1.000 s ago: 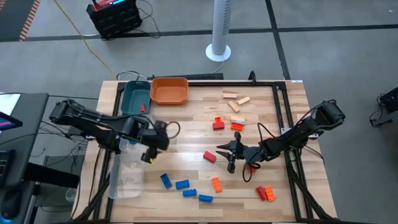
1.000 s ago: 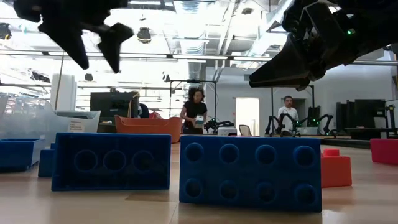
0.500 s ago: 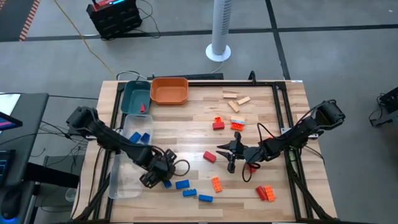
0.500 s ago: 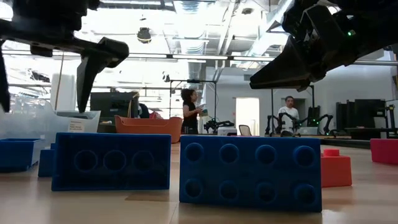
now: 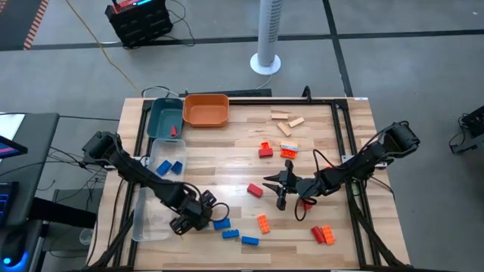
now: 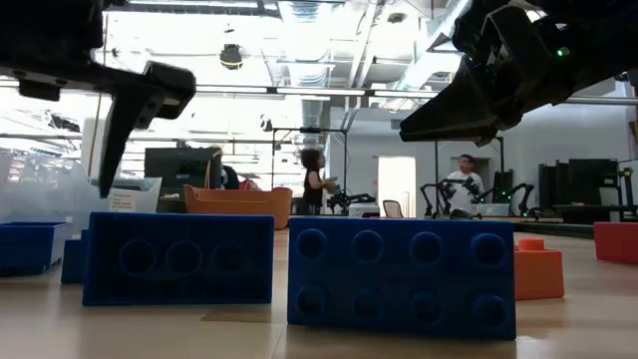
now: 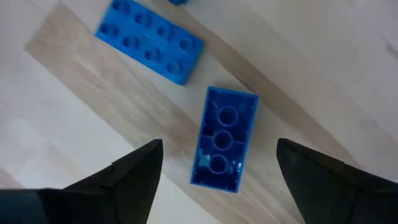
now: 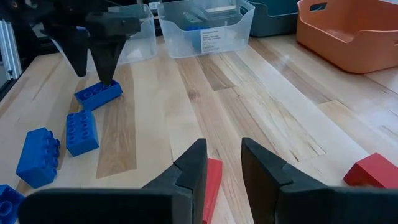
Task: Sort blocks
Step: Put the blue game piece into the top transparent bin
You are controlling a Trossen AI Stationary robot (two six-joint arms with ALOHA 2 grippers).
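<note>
My left gripper (image 5: pixel 198 216) hovers open near the table's near-left, fingers pointing down. In the left wrist view its fingertips (image 7: pixel 217 149) stand on either side of a blue block (image 7: pixel 222 137) that lies hollow side up on the wood, untouched. Another blue block (image 7: pixel 149 40) lies beside it. More blue blocks (image 5: pixel 231 234) lie toward the near edge. Two blue blocks (image 5: pixel 170 166) rest in the clear tray (image 5: pixel 151 219). My right gripper (image 5: pixel 278 185) waits mid-table, narrowly open, beside a red block (image 5: pixel 255 190). Orange blocks (image 5: pixel 262 223) and wooden blocks (image 5: pixel 286 121) lie scattered.
A teal tray (image 5: pixel 162 121) with one red block and an orange tray (image 5: pixel 206 110) stand at the far-left edge. Red and orange blocks (image 5: pixel 324 234) lie near the right corner, others (image 5: pixel 266 150) mid-table. People move in the room beyond the table.
My left gripper has swung from above the clear tray toward the near edge and a little right, and come down over the blue blocks. Two blue blocks now show in the clear tray where the gripper had been. The right arm has kept still.
</note>
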